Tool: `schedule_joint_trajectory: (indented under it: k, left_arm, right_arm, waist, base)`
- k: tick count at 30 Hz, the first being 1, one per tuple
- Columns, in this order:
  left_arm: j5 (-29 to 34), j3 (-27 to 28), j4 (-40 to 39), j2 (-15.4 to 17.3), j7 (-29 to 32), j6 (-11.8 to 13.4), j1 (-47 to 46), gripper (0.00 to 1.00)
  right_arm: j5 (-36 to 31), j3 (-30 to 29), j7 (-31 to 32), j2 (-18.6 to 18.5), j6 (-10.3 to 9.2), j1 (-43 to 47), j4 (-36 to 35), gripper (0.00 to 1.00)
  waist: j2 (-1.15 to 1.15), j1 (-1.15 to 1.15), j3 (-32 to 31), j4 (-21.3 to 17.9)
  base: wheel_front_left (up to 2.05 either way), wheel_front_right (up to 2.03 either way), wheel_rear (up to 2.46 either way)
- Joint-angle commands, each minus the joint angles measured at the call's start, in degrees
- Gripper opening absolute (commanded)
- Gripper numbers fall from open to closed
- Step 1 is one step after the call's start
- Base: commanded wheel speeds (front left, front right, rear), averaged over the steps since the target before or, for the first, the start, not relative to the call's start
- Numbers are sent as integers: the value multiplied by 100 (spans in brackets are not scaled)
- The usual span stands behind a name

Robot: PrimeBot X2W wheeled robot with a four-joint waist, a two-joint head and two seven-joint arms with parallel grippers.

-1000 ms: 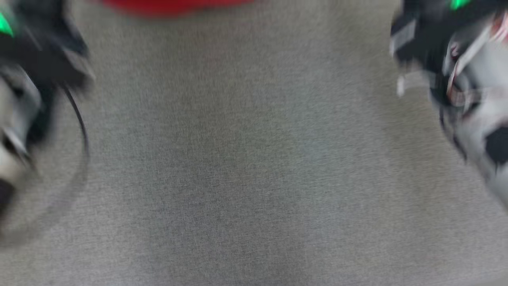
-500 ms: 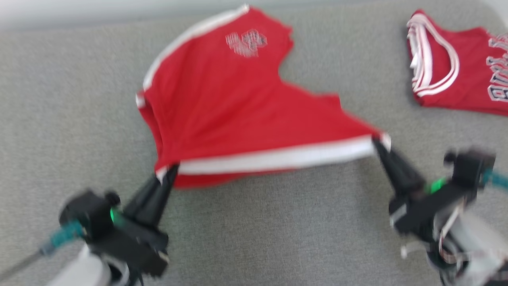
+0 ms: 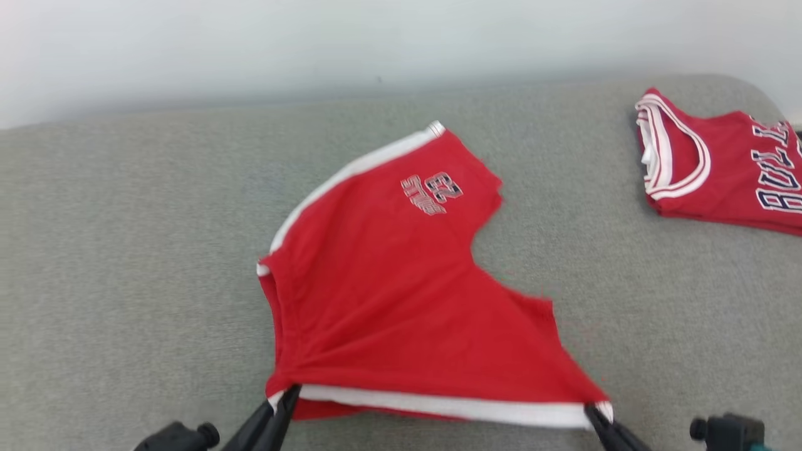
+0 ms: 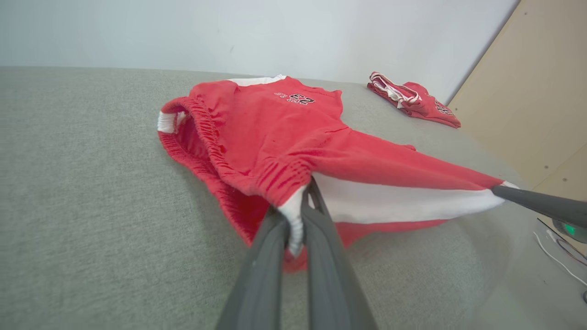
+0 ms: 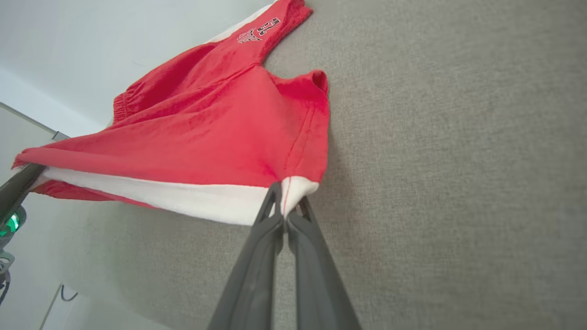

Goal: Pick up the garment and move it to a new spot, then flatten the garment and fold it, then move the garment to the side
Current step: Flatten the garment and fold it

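The garment [image 3: 388, 294] is a pair of red shorts with a white side stripe and a "23" print, spread on the grey cushion [image 3: 125, 250]. Its near edge is lifted and stretched between my two grippers. My left gripper [image 3: 285, 398] is shut on the waistband end of the white stripe [image 4: 394, 204], seen close in the left wrist view [image 4: 302, 206]. At the stripe's hem end my right gripper [image 3: 592, 412] is shut on the corner, as the right wrist view [image 5: 284, 201] shows. The far leg with the print [image 3: 432, 188] lies flat.
A folded red jersey [image 3: 720, 175] with white trim lies at the cushion's back right corner. A pale wall [image 3: 376, 44] runs behind the cushion. A wooden panel [image 4: 541, 91] stands to the right. Bare grey cushion lies left of the shorts and between shorts and jersey.
The head camera has tilted up, from blurred bare cushion to the whole garment and the wall. Both grippers have kept their hold on the stripe's ends.
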Motion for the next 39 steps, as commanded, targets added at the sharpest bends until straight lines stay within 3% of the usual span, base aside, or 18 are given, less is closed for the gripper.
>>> schedule_joint_trajectory:
  k: [1,11,15,20,30,39]
  left_arm:
    - [101,51,-40,-71,-17,-34,238,0]
    - [335,109,-6,-123,-17,-126,666,0]
    - [381,124,-22,-233,-17,-153,587,0]
    - [254,139,-21,-401,-17,-201,308,0]
    - [125,-101,443,-729,-15,-241,-933,0]
    - [-159,-246,1466,-1299,-16,-239,-2281,0]
  right_arm:
    - [-170,-241,168,118,-18,388,-229,0]
    - [-645,-1308,974,844,-18,1627,-1184,0]
    - [-824,-1695,1180,1055,-18,1494,-1463,0]
    - [-879,-2086,1380,1042,-18,793,-1443,0]
    - [-1167,-1964,1554,588,-18,-1478,-271,0]
    - [-1445,-1364,1538,541,-18,-3688,1649,0]
  waist:
    - [1,1,-221,199]
    - [1,1,-343,327]
    - [1,1,-327,362]
    - [1,1,-296,450]
    - [1,1,74,947]
    - [1,1,659,1464]
  base:
    - [0,0,0]
    - [0,0,0]
    - [0,0,0]
    - [0,0,0]
    - [0,0,0]
    - [0,0,0]
